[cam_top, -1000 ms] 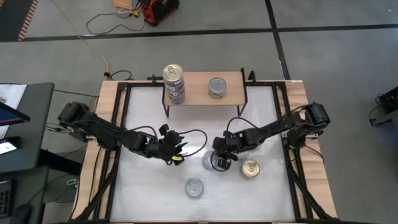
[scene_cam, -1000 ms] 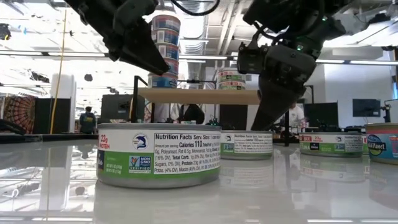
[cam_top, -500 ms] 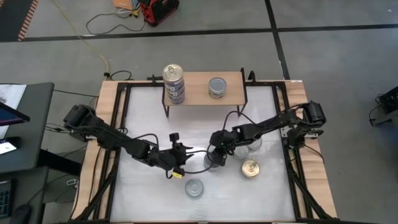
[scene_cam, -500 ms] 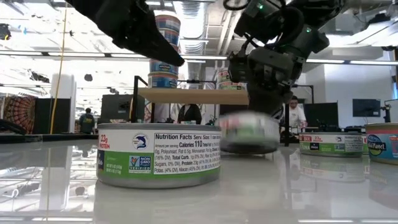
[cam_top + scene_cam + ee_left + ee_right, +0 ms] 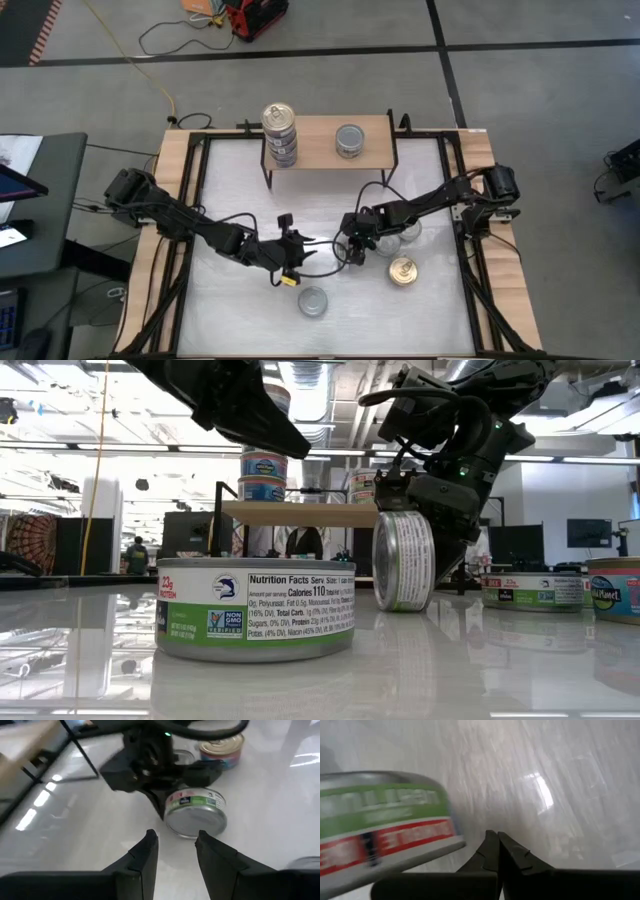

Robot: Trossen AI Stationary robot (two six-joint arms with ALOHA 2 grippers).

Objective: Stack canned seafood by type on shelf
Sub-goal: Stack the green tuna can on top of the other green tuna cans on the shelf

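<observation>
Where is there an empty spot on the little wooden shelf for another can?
The shelf has bare board between the can stack at one end and the single can, plus a thin strip beyond that can. Mid-table is crowded: both tools and a can on its edge.

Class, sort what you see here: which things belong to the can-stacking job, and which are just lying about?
Job:
shelf
stacked cans
single can on shelf
tipped can
green-label can
gold-topped can

Lying about:
red tool on floor
yellow cable
side desk
</observation>
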